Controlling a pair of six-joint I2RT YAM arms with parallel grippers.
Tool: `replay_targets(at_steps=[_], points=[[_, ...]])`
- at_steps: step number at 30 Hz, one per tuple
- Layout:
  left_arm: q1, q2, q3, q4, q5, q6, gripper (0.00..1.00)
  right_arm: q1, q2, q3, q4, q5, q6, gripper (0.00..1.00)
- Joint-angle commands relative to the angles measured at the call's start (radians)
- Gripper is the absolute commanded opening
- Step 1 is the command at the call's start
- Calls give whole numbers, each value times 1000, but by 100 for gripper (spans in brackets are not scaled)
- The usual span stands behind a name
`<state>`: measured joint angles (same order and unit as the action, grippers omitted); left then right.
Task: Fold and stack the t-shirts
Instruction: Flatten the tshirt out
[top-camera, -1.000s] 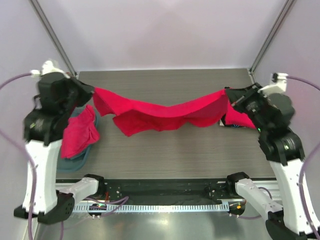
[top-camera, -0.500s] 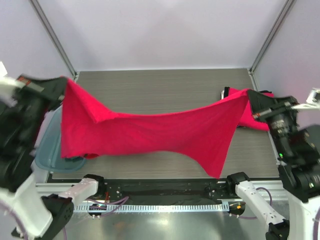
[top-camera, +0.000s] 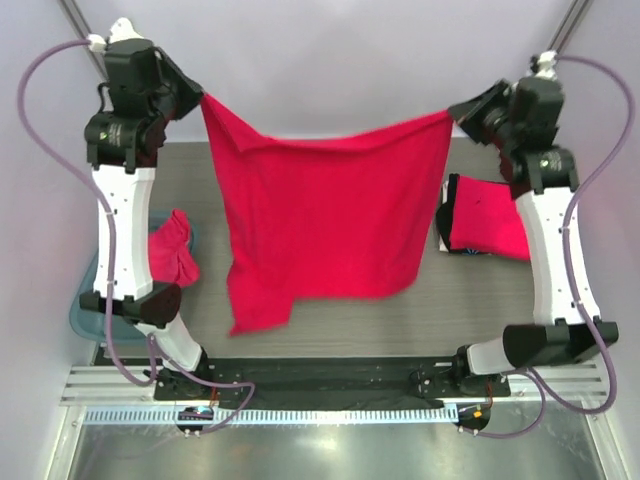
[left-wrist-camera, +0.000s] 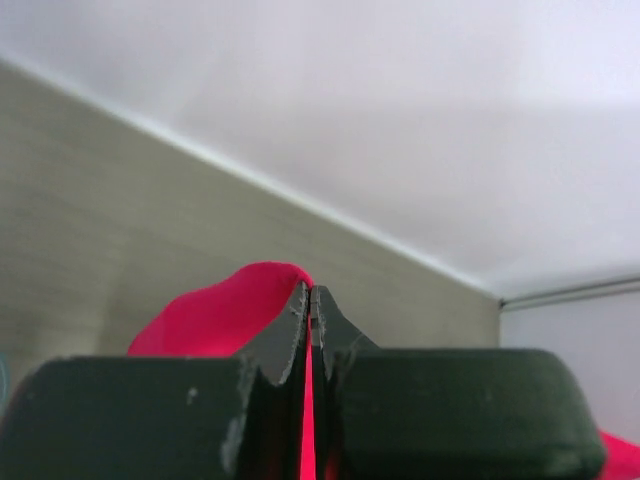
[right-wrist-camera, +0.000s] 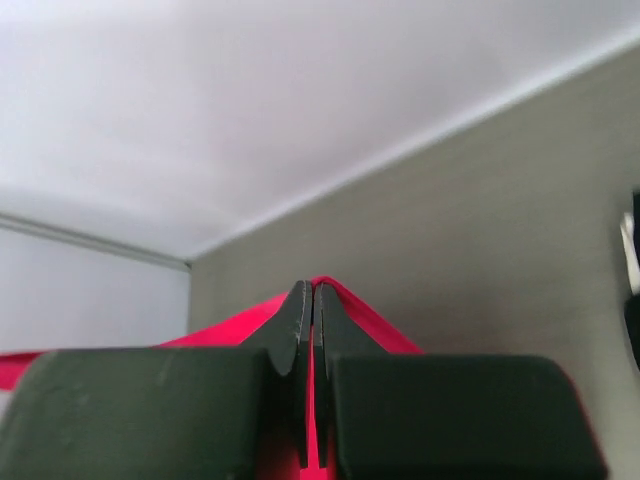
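A red t-shirt (top-camera: 320, 225) hangs spread in the air between both raised arms, its lower edge over the table's front. My left gripper (top-camera: 197, 97) is shut on its upper left corner; the cloth (left-wrist-camera: 215, 318) shows pinched between the jaws in the left wrist view. My right gripper (top-camera: 455, 112) is shut on the upper right corner; red cloth (right-wrist-camera: 385, 330) shows between its jaws in the right wrist view. A folded red t-shirt (top-camera: 487, 217) lies at the table's right. A crumpled red t-shirt (top-camera: 170, 255) sits in the bin at the left.
A teal bin (top-camera: 88, 305) stands at the table's left edge. A dark flat thing (top-camera: 446, 240) lies under the folded shirt. Grey wood-grain table (top-camera: 330, 315), pale enclosure walls with metal posts (top-camera: 75, 15) at the back corners.
Both arms have swung back, carrying the red shirt from a sagging drape high over the table to a spread hang. The grips have held.
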<state>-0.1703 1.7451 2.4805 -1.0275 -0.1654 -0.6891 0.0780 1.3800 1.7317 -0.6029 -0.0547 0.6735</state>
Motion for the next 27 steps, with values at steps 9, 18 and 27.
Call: replay_targets(at_steps=[9,18,27], points=[[26,-159,-58,389,93,83,0,-130,140,224,153,-270,98,1],[-20,-328,-766,502,32,-1,0,-130,82,-372,460,-307,152,1],[-66,-614,-1385,575,18,-113,0,-130,-21,-811,525,-240,55,1]])
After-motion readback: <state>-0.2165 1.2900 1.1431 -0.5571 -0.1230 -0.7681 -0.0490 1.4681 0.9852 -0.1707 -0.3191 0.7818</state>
